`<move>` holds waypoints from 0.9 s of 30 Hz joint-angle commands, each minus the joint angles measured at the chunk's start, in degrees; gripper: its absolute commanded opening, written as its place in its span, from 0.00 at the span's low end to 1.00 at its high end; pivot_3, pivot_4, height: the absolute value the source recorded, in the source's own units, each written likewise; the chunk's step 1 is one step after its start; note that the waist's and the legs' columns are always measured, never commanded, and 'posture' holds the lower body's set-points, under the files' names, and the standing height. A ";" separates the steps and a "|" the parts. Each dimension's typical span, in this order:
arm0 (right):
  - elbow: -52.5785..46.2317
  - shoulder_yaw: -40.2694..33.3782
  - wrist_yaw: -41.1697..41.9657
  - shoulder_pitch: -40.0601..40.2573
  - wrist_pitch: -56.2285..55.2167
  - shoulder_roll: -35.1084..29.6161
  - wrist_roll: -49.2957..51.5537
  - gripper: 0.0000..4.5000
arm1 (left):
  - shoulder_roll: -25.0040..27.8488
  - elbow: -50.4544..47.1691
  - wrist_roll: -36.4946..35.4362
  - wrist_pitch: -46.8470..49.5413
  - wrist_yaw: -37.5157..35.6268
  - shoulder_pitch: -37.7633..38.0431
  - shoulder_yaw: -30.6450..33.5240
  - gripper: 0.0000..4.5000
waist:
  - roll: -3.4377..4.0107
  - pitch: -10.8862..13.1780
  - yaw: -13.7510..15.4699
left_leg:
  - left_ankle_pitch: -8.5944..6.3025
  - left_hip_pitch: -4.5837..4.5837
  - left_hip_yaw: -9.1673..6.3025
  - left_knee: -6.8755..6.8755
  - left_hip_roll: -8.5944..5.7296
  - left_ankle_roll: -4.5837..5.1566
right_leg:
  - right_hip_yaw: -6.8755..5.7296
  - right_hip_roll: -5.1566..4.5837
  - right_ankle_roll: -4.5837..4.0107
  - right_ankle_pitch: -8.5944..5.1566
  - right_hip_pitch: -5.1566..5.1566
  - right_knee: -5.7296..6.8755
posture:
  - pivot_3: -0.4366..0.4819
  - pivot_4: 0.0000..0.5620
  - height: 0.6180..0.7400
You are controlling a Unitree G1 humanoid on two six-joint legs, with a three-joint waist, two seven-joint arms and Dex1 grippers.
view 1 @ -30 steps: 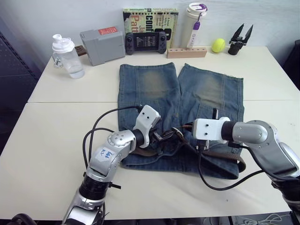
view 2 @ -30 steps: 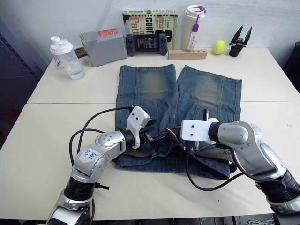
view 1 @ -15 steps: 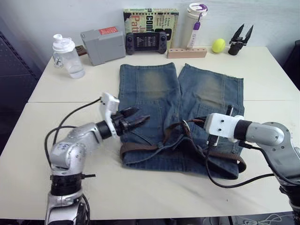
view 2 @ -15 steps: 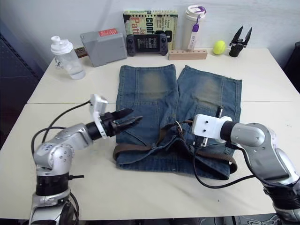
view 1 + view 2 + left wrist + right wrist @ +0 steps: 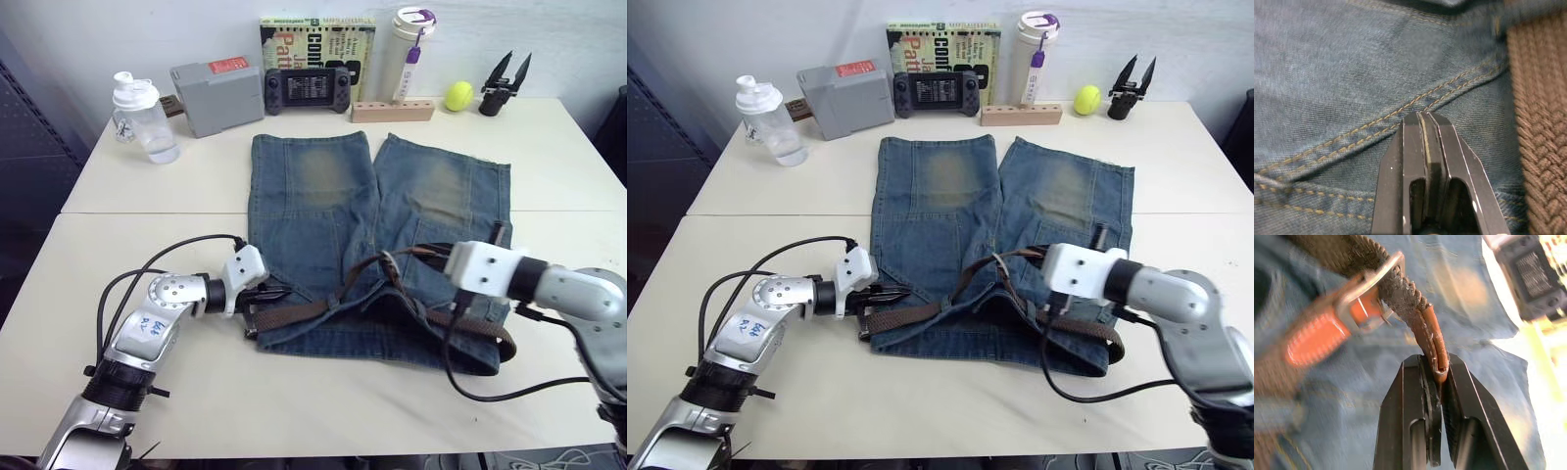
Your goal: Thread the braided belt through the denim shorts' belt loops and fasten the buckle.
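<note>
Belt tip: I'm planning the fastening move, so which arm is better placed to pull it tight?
Right. The right gripper is shut on the braided belt tip just past the buckle; the left gripper rests shut on the denim shorts.

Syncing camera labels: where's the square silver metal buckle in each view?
Left eye: square silver metal buckle at mid-waistband of the faded blue denim shorts, beside the right gripper.
Right eye: same spot.
Left wrist: not in it.
Right wrist: just beyond the gripper's fingertips.
Shared landmark: the braided brown belt's tip, clamped in the right gripper.
</note>
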 commanded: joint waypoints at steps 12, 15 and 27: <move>-0.97 -4.62 1.28 -2.35 -2.16 -2.41 5.23 0.00 | -0.94 3.00 3.20 -5.03 -0.23 1.79 -0.93 0.00 | 0.12 -0.07 0.25 | 0.01 0.02 0.00 0.04 0.02 0.02 | 0.00 -0.02 0.02 0.01 0.00 0.06 | 0.48 0.27 0.92; -4.12 0.27 1.99 -3.25 -1.74 -1.92 4.67 0.00 | -0.52 2.01 2.58 -6.13 -0.21 0.73 0.72 0.00 | 0.12 -0.07 0.22 | 0.01 0.01 -0.01 0.04 0.02 0.02 | -0.01 -0.01 0.02 0.01 -0.01 0.06 | 0.48 0.27 0.92; -3.19 12.79 0.86 -9.91 -2.89 1.55 -2.81 0.00 | -2.12 -15.18 -14.70 10.62 -1.40 -8.03 8.42 0.56 | -0.04 0.03 -0.47 | 0.01 -0.23 -0.19 0.11 0.04 0.02 | -0.05 -0.02 0.02 0.01 -0.17 0.07 | 0.48 0.27 0.92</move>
